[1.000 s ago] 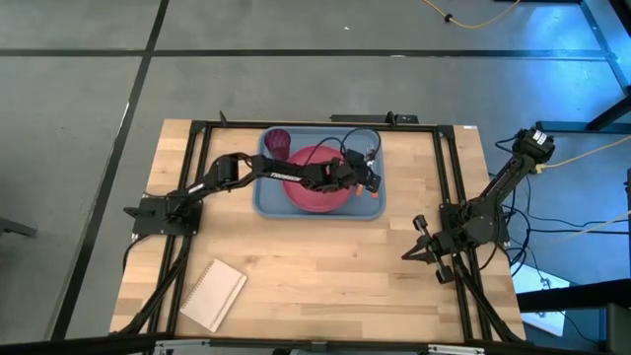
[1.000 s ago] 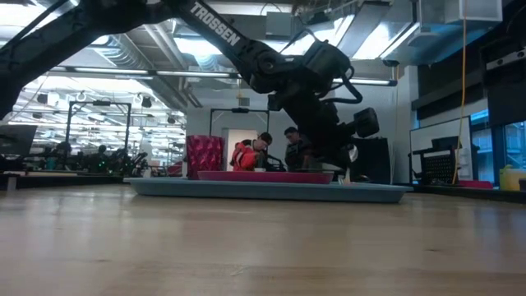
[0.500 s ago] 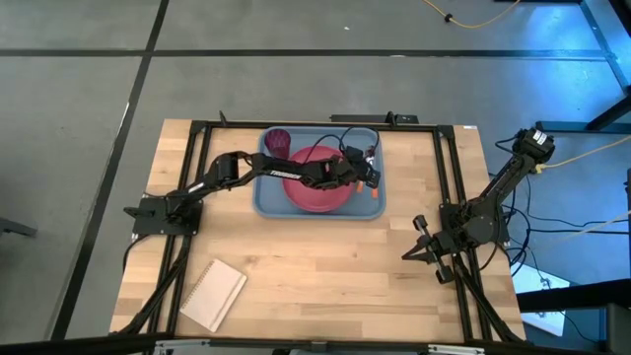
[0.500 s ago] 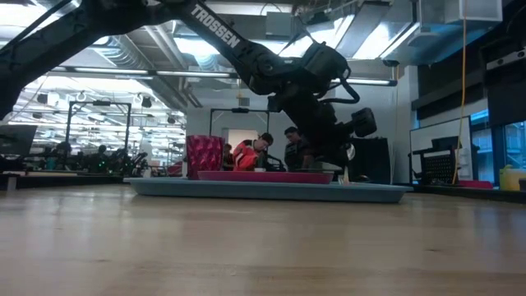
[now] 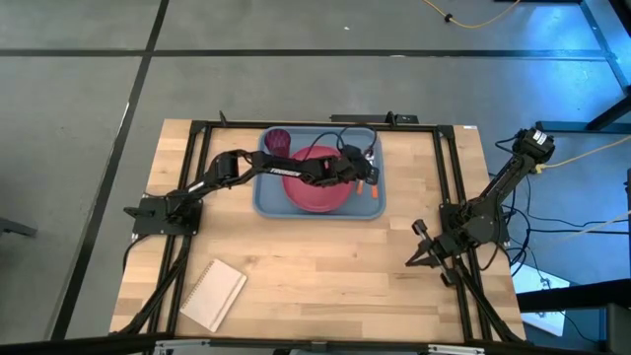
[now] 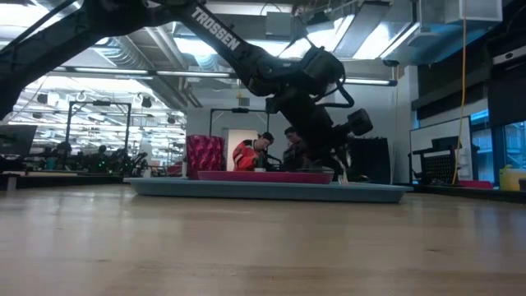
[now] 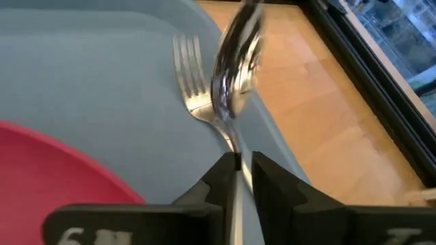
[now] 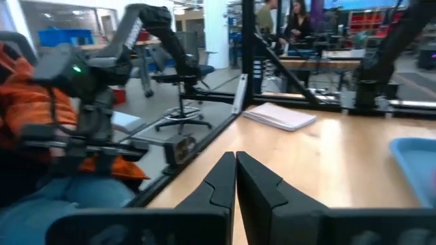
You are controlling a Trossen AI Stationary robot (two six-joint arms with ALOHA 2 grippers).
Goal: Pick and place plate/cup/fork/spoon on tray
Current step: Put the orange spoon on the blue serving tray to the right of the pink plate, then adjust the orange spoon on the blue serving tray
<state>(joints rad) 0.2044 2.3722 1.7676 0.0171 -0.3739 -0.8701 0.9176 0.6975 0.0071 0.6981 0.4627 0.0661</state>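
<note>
left gripper point(image 7: 236, 167): you have it out over the right end of the tray, jaws opening to let go of the spoon's thin handle; in the high view it sits at point(image 5: 363, 173), just past the plate's right edge.
spoon point(image 7: 235, 64): being let go between those jaws, its silver bowl raised over the fork and blurred in the left wrist view, so you can't read its exact tilt.
fork point(image 7: 194, 78): lying on the tray floor near the tray's right rim, tines pointing away from the wrist camera, handle running back under the spoon.
plate point(image 5: 317, 181): flat on the tray, about the middle, with the left arm reaching across it; its pink edge shows in the left wrist view at point(image 7: 61, 177).
cup point(image 5: 278, 143): upright in the tray's far left corner, apart from the plate.
tray point(image 5: 268, 197): on the bench, toward its far edge.
right gripper point(image 5: 422, 253): parked at the bench's right side, well apart from the tray; jaws together, as your right wrist view shows at point(image 8: 236, 178).
notebook point(image 5: 213, 294): white, on the near left of the bench.
people point(image 6: 267, 151): seen beyond the bench in the low view.
</note>
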